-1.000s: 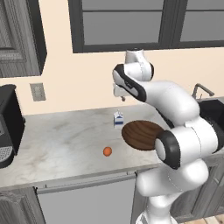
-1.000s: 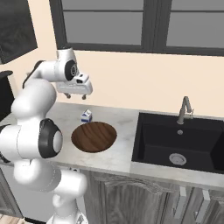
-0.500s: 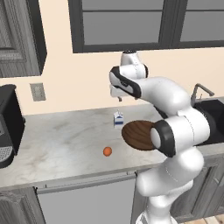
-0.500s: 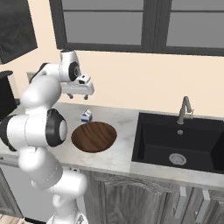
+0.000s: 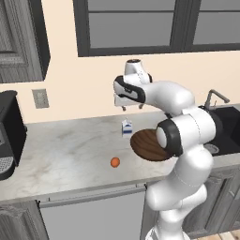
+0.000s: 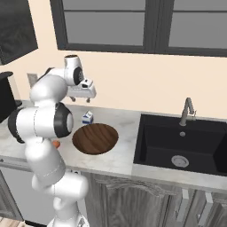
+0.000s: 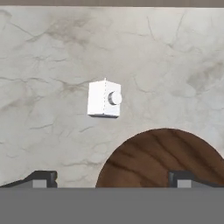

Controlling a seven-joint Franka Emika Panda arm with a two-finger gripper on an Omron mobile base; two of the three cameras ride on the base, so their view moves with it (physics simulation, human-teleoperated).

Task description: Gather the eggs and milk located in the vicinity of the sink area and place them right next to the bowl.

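Observation:
The milk [image 5: 126,127] is a small white carton with a blue mark, standing upright on the marble counter just left of the bowl [image 5: 147,144], a wide dark wooden dish. From above, the milk [image 7: 104,99] sits apart from the bowl's rim [image 7: 164,157]. My gripper [image 5: 131,108] hangs open and empty well above the carton, and it is also in the right base view [image 6: 85,95] over the milk [image 6: 87,117] and bowl [image 6: 95,138]. The egg [image 5: 115,162] lies on the counter left of the bowl, toward the front edge. An orange sliver of the egg [image 6: 56,143] peeks from behind my arm.
The black sink [image 6: 186,142] with its grey faucet [image 6: 188,111] lies right of the bowl. A black coffee machine [image 5: 9,136] stands at the counter's far left, left of a wall outlet [image 5: 40,98]. Windows run along the back wall.
The arm's elbow and lower links have swung in closer under the hand. The hand itself has barely shifted above the milk, and its jaws stay open.

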